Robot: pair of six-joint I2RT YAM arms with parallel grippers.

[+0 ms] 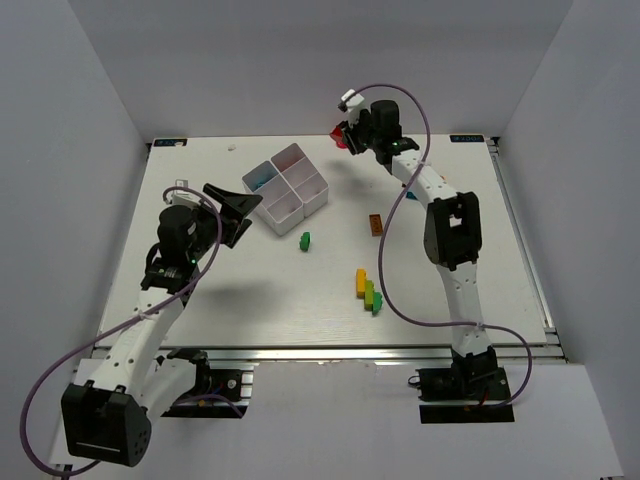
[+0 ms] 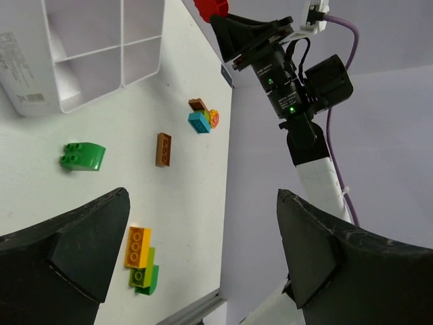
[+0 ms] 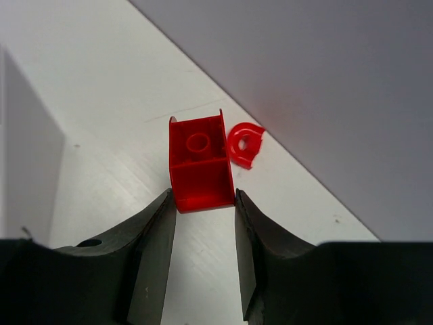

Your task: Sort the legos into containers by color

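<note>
My right gripper (image 3: 202, 198) is shut on a red lego (image 3: 198, 164), pinched at the very fingertips and lifted over the table's far edge (image 1: 340, 135). A small red round piece (image 3: 245, 143) shows just beside it; whether it touches the brick I cannot tell. The white six-compartment tray (image 1: 300, 212) sits left of centre, with something blue in its far-left cell (image 1: 258, 178). My left gripper (image 1: 235, 210) hangs open and empty beside the tray's near-left corner. Loose on the table are a green lego (image 1: 305, 240), a brown flat one (image 1: 375, 224) and a yellow-green cluster (image 1: 367, 290).
A blue, brown and orange clump (image 2: 201, 118) lies near the far edge below the right arm (image 2: 291, 81). White walls close in the table on three sides. A metal rail (image 1: 340, 352) runs along the near edge.
</note>
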